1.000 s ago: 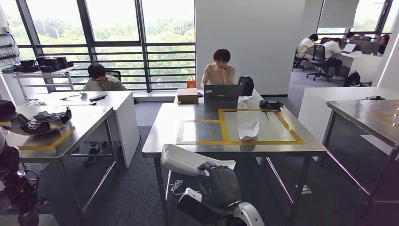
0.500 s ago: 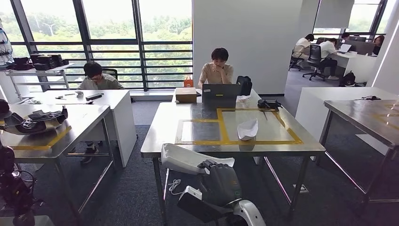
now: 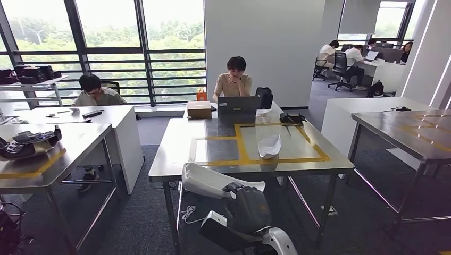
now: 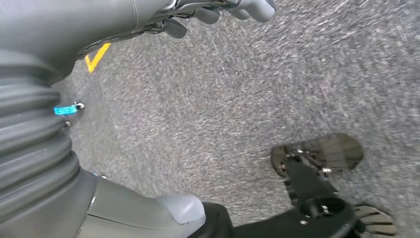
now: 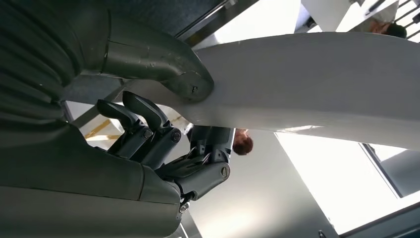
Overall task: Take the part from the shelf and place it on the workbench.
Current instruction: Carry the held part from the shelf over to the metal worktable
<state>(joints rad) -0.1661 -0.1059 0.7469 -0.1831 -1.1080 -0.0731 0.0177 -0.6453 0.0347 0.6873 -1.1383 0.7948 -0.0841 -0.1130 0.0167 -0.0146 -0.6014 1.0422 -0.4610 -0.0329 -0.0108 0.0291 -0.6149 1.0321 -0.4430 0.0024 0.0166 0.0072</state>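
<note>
An open office with tall windows; the taped steel worktop (image 3: 175, 159) has slid left in view as the robot's camera turned right, but is no nearer. There the right hand (image 3: 250, 204) grips the white part (image 3: 213, 181). The left hand (image 4: 218, 12) hangs over carpet, fingers curled, empty. The right wrist view confirms thumb and fingers clamping the part (image 5: 317, 79).

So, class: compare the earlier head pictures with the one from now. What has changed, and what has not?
The whole scene has slid left in the picture, so the camera turned right; the things themselves did not move. The right hand still holds the white part below the workbench edge. Another white part stays inside the yellow tape.
</note>
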